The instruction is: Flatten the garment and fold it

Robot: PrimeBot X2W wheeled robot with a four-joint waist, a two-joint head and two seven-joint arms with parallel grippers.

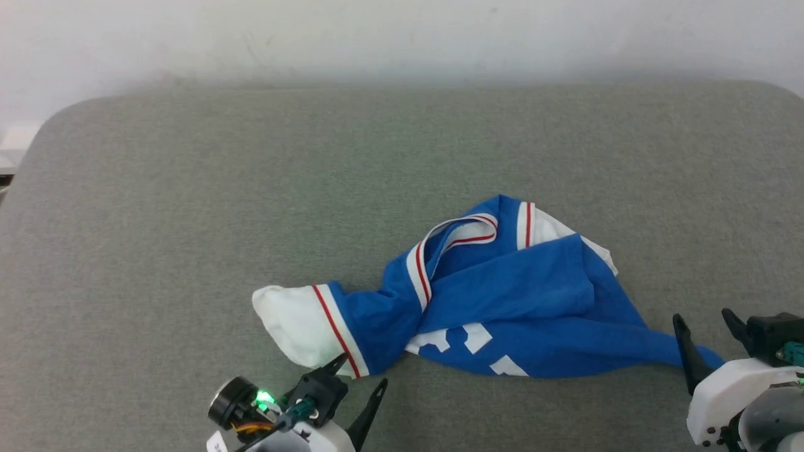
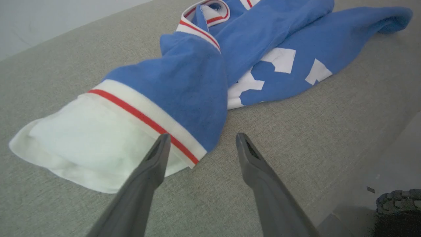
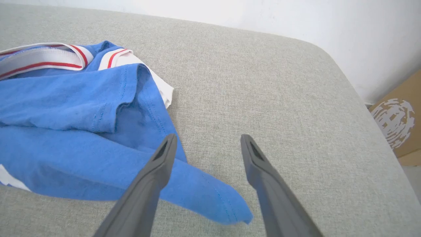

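Observation:
The garment point(image 1: 502, 301), a royal-blue T-shirt with white sleeves and red-striped trim, lies crumpled and twisted on the grey cushioned surface point(image 1: 251, 188). One white sleeve point(image 1: 292, 326) points toward my left gripper point(image 1: 361, 370), which hovers open just in front of it; in the left wrist view the sleeve trim point(image 2: 144, 118) lies by the left fingertip point(image 2: 162, 141). My right gripper point(image 1: 706, 323) stands open at the garment's blue right tip point(image 1: 710, 358). In the right wrist view that tip point(image 3: 223, 204) lies on the surface between the open fingers, which hold nothing.
The grey surface stretches wide behind and to the left of the garment. A white wall point(image 1: 402, 37) runs along the far side. A cardboard box point(image 3: 399, 121) stands beyond the surface's rounded right corner. A dark ribbed part point(image 2: 398, 200) sits low beside the near edge.

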